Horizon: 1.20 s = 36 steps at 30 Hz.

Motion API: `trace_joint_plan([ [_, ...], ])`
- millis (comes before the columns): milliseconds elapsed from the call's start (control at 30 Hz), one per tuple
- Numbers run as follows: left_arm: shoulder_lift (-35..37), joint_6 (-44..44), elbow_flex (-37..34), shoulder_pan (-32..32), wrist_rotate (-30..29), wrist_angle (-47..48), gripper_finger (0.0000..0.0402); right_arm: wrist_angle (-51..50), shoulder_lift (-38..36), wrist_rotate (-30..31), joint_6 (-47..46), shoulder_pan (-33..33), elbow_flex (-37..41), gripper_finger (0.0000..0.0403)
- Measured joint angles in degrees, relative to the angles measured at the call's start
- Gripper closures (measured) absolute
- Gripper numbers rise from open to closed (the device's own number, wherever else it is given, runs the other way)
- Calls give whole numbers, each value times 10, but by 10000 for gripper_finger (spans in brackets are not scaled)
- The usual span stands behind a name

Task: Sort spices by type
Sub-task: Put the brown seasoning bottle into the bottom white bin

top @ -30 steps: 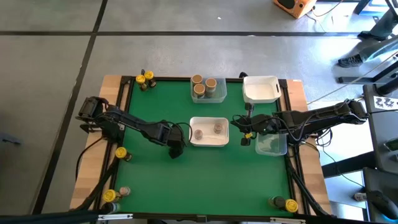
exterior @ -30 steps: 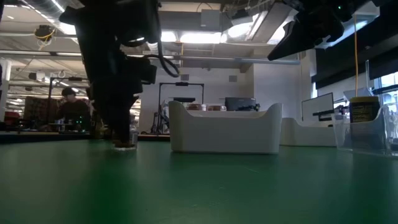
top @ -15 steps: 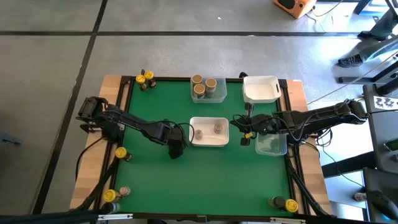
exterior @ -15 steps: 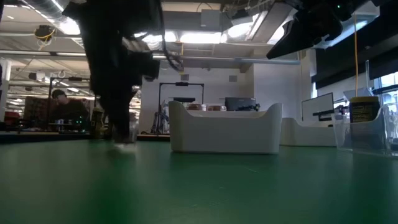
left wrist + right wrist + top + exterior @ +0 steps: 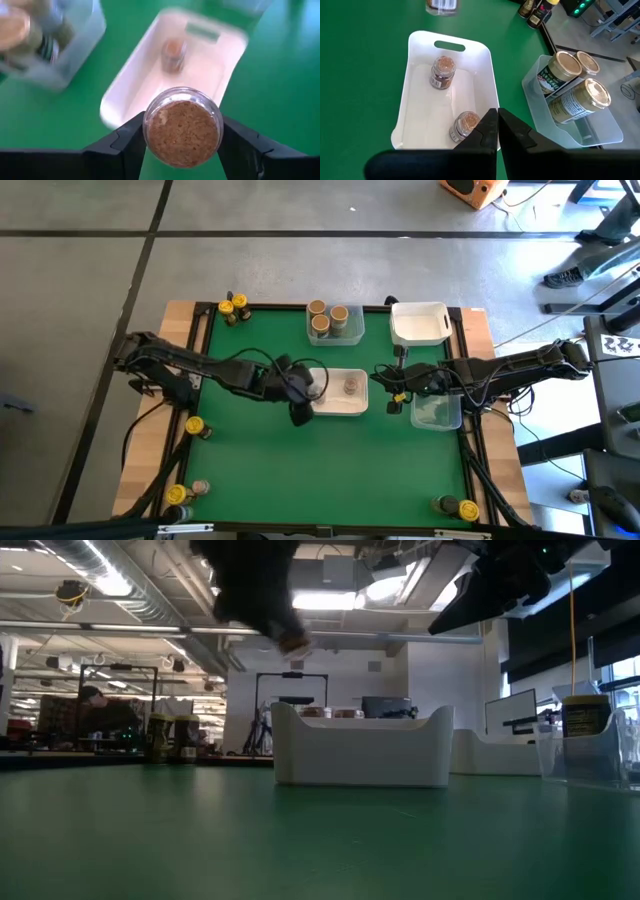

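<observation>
My left gripper (image 5: pixel 303 402) hangs over the near left corner of the middle white tray (image 5: pixel 338 412), shut on a small clear spice jar (image 5: pixel 182 131) of brown powder. Two more brown-topped jars (image 5: pixel 442 71) (image 5: pixel 465 125) lie in that tray. My right gripper (image 5: pixel 497 125) waits shut above the tray's right edge and holds nothing. A clear tray (image 5: pixel 333 330) at the far edge holds three tan-lidded jars. Yellow-lidded jars (image 5: pixel 233 308) stand at the table's corners. My left gripper pinches the jar by its round glass sides (image 5: pixel 147 131), one finger (image 5: pixel 127 145) on each side. The fingers slant down from the table's left. One round end of the jar faces the wrist camera. The jar hangs clear of the table and the tray.
A second white tray (image 5: pixel 420 330) stands at the far right. A clear tray (image 5: pixel 440 418) lies under the right arm. Loose jars stand at the left edge (image 5: pixel 193 425), near left corner (image 5: pixel 180 493) and near right corner (image 5: pixel 455 507). Open green mat lies along the near side.
My left gripper has taken the jar that stood on the mat left of the white tray. It has lifted it well clear of the table, carried it right toward the tray and tipped more level.
</observation>
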<state>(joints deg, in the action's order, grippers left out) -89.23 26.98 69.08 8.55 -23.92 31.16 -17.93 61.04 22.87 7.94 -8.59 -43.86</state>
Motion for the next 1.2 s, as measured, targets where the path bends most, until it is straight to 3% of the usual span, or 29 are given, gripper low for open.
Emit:
trace_joint_plan([
  [367, -63, -82, 15, -42, 50, -188, 202, 0, 0, 0, 0, 0, 0, 388],
  [667, -156, -122, 122, -50, 51, -111, 202, 2, 0, 0, 0, 0, 0, 388],
  [1200, -265, -98, 125, -88, 51, -74, 202, -2, 0, 0, 0, 0, 0, 388],
])
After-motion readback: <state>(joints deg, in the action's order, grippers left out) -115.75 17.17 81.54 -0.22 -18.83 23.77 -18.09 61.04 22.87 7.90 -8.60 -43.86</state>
